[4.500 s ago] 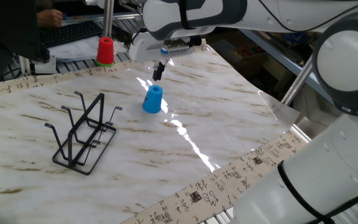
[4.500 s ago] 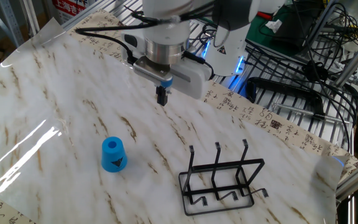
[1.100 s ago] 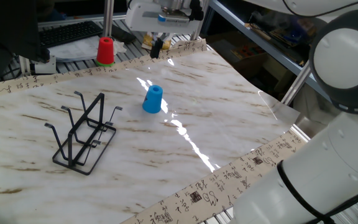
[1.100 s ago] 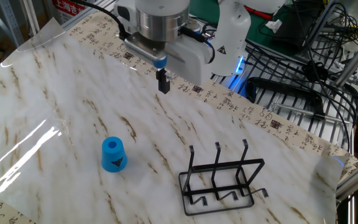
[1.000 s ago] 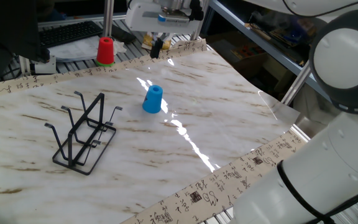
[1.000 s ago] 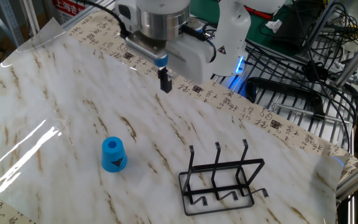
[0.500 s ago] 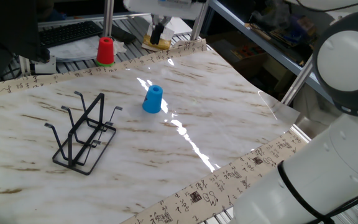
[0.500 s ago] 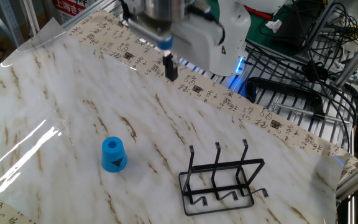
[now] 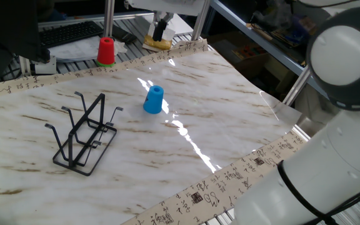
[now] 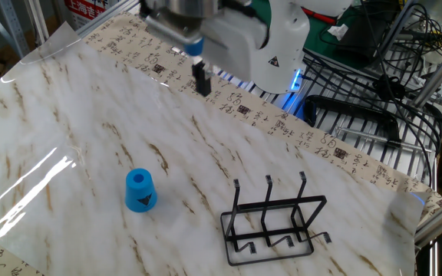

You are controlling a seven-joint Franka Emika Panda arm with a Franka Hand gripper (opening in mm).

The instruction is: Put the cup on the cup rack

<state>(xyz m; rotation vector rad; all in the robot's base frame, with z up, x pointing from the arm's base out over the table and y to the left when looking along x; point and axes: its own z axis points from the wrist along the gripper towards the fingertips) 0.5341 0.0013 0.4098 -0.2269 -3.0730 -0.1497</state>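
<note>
The bright blue cup (image 9: 154,100) stands upside down on the marble table, narrow end up; it also shows in the other fixed view (image 10: 139,191). The black wire cup rack (image 9: 84,134) stands empty to the cup's left, and at the lower right in the other fixed view (image 10: 275,221). My gripper (image 9: 160,29) hangs high above the table, well away from the cup. Its black fingers (image 10: 202,79) are together and hold nothing.
A red cup (image 9: 106,51) stands beyond the table's far edge near a keyboard (image 9: 67,32). A yellowish pad (image 9: 157,44) lies behind the gripper. Black wire racks (image 10: 374,84) and cables sit behind the table. The robot's white base (image 9: 330,162) fills the right side.
The gripper has risen. The cup and rack have not moved.
</note>
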